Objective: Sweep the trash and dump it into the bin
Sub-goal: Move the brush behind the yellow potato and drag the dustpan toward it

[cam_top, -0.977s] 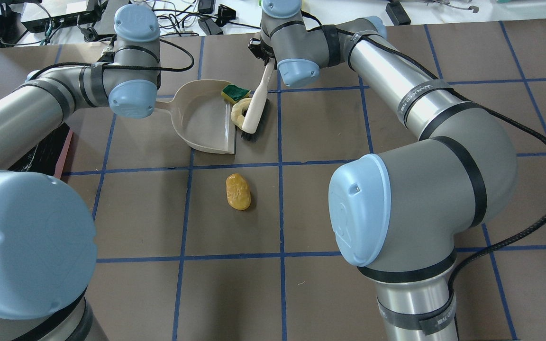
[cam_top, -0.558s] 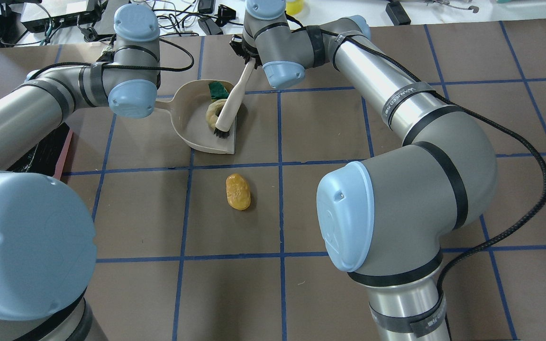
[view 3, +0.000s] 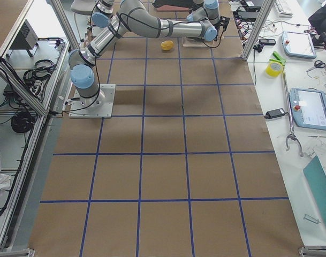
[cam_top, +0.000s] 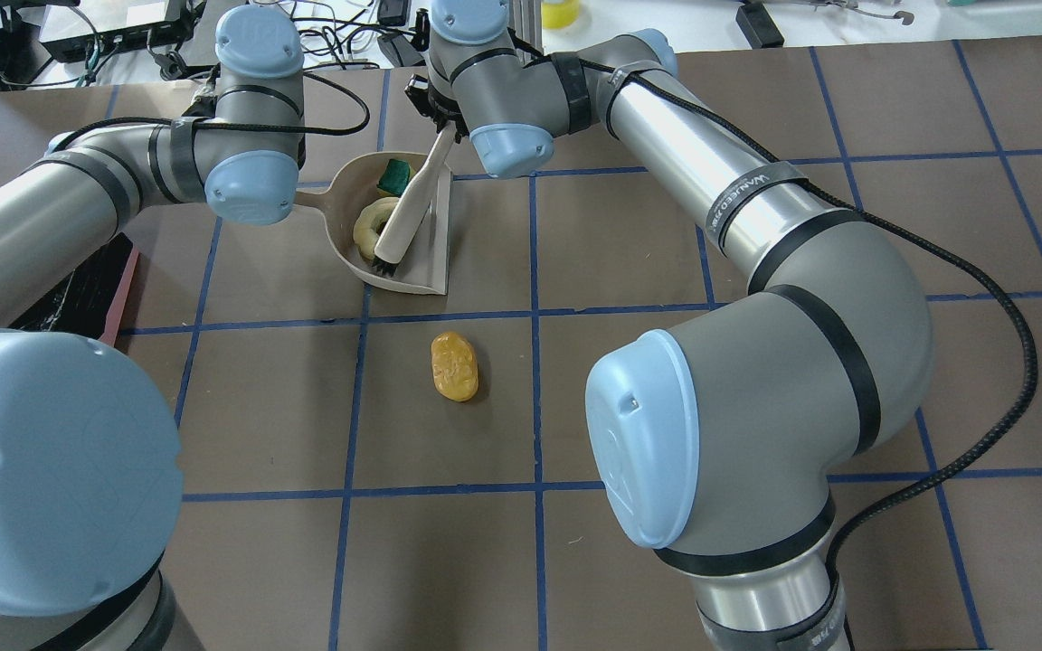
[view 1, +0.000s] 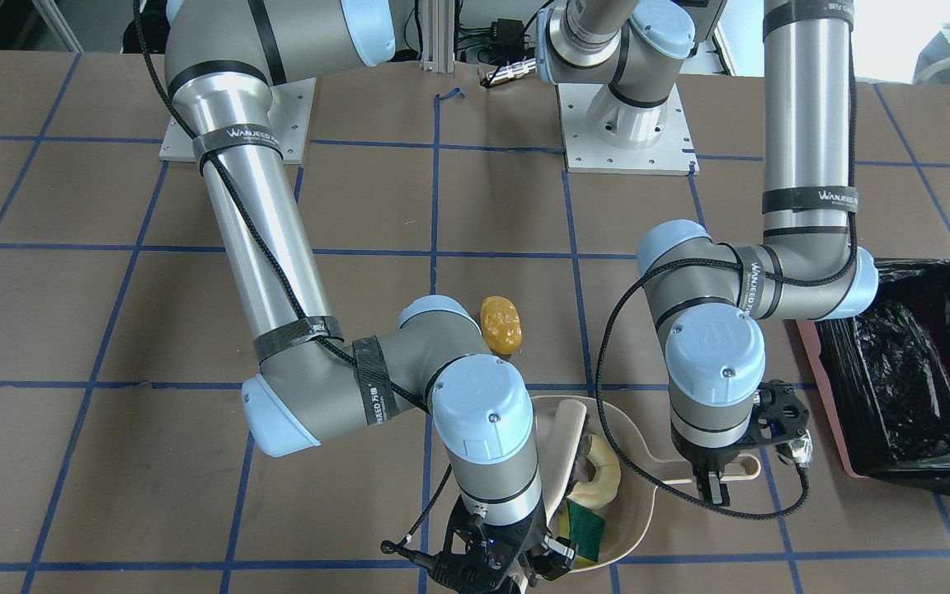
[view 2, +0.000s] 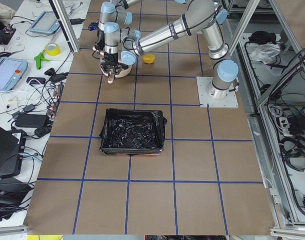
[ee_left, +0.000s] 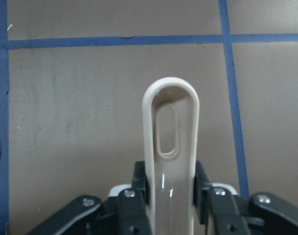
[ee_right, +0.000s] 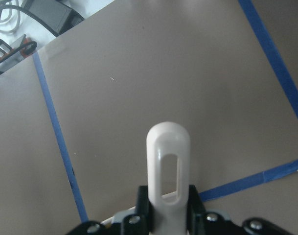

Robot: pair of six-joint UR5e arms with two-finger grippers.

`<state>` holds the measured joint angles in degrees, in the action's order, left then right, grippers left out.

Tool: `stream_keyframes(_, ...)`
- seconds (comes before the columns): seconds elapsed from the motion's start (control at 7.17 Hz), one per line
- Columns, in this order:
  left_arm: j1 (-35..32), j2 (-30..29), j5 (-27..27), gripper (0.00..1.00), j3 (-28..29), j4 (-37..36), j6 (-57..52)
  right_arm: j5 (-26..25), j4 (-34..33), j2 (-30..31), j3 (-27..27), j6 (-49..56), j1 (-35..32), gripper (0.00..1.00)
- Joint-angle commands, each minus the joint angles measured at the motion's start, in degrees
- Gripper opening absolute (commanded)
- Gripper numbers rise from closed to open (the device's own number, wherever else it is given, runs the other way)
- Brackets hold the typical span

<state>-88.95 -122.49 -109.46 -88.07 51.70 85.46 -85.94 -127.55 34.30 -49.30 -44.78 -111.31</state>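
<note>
The left fingers (ee_left: 140, 188) grip the dustpan (cam_top: 346, 237) handle. The right fingers (ee_right: 145, 203) grip the brush (cam_top: 405, 212), its bristles in the pan beside the crescent slice (cam_top: 365, 228) and sponge piece (cam_top: 392, 172). Sweeping looks two-thirds done: the potato lump (cam_top: 454, 365) lies apart on the desk (cam_top: 666, 253). Next, I judge, brush it in, then tip everything into the bin (view 1: 904, 379).

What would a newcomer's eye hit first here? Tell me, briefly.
Far across the table, the left tool holds the beige dustpan by its handle while the right tool holds a brush inside it, beside the crescent slice and sponge piece. The golden potato-like lump lies alone, nearer the robot.
</note>
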Motion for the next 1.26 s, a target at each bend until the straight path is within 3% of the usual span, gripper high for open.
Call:
stream_keyframes(0.0,0.0,-0.03,0.12,0.0,-0.09,-0.02,-0.03,-0.19,4.57,2.08,-0.53,6.61,1.09,0.0)
stream_keyframes(0.42,0.0,0.23,0.56,0.0,-0.35,-0.02,-0.29,-3.7,19.65,8.92,-1.15,11.36,3.2,0.0)
stream_keyframes(0.56,0.0,1.19,1.6,0.0,-0.87,-0.02,-1.08,-4.23,21.36,11.21,-4.11,12.6,4.42,0.0)
stream_keyframes(0.84,2.97,3.21,10.71,0.0,-2.01,-0.02,-4.07,-4.06,16.32,19.1,-18.3,17.95,6.18,0.0)
stream_keyframes(1.12,6.75,6.19,10.94,0.0,-4.9,0.42,-11.5,-4.06,5.52,26.67,-33.77,17.98,6.63,0.0)
